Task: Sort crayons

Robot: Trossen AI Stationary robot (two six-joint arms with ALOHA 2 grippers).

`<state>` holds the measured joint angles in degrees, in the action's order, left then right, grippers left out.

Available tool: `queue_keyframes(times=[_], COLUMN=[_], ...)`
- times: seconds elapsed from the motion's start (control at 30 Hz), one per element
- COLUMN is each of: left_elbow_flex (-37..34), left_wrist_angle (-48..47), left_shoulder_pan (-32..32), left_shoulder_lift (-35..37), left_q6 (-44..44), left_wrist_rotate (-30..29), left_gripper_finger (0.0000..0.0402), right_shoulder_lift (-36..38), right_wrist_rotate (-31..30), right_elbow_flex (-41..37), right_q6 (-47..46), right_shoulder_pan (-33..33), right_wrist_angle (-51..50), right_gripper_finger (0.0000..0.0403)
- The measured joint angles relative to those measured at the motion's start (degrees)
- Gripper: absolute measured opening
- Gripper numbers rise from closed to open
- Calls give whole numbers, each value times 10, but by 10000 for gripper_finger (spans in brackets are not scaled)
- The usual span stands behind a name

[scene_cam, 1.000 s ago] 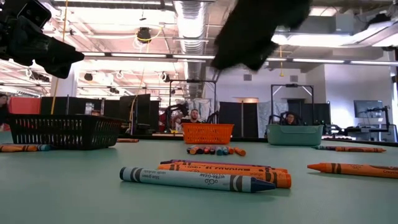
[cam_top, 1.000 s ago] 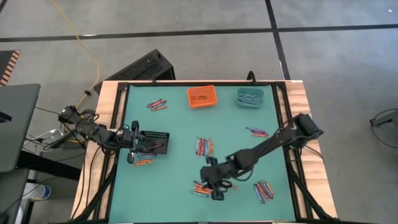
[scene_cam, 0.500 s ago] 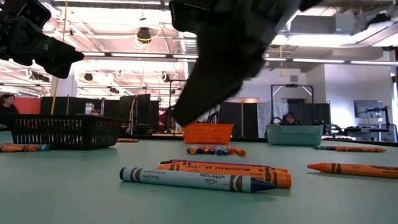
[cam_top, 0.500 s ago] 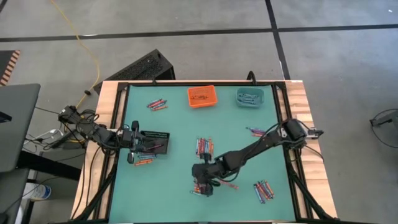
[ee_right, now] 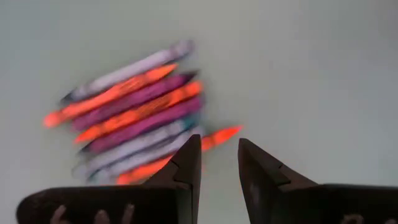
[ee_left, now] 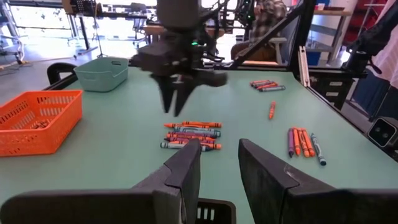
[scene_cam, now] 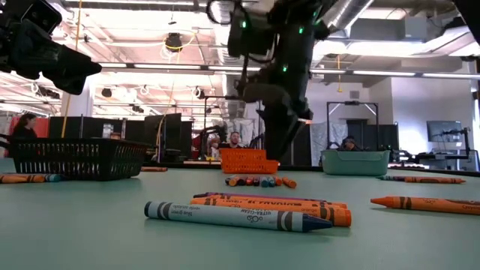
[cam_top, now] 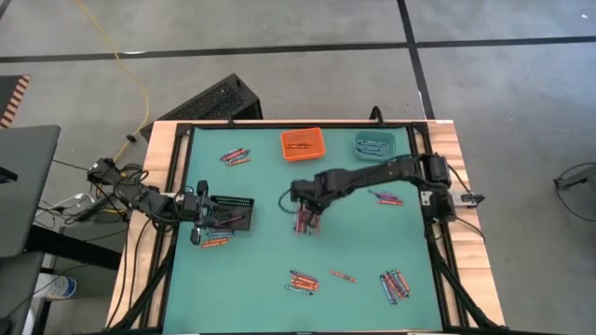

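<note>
Robot, two arms, dark finish throughout.

Right arm (cam_top: 372, 174): slim black links joined by thicker rounded joint housings; small light-coloured fitting beside the base joint. Small green indicator lights glow on the wrist housing in the low view.

Right end effector (ee_right: 216, 163): two flat, wedge-shaped black fingers (ee_right: 186, 165) with matte faces and bevelled inner edges, seated on a broad black bar.

Left arm (cam_top: 140, 195): black, shorter visible run, with loose dark cables bundled at the base.

Left end effector (ee_left: 217, 171): matching pair of black angular fingers.
</note>
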<state>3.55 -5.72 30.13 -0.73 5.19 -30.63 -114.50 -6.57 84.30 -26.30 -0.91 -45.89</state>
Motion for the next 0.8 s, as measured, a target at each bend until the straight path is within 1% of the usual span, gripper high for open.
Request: queue_keyframes(times=[0.1, 0.2, 0.33, 0.43, 0.57, 0.8], left_elbow_flex=[0, 0, 0, 0, 0, 0], left_wrist_angle=[0, 0, 0, 0, 0, 0], left_shoulder_pan=[0, 0, 0, 0, 0, 0], left_shoulder_lift=[0, 0, 0, 0, 0, 0], left_q6=[0, 0, 0, 0, 0, 0], left_wrist_rotate=[0, 0, 0, 0, 0, 0], left_gripper_finger=[98, 98, 98, 98, 98, 98], right_shoulder_lift=[5, 10, 10, 10, 9, 9], right_wrist_rotate=[1, 11, 42, 52, 61, 97], right_elbow_flex=[-10, -12, -13, -13, -13, -13], right_q6=[26, 32, 15, -23, -66, -66], right_shoulder_pan=[-22, -39, -48, -41, -28, 0], right_wrist_angle=[-10, -8, 34, 50, 42, 54], right_gripper_finger=[99, 99, 99, 99, 99, 99])
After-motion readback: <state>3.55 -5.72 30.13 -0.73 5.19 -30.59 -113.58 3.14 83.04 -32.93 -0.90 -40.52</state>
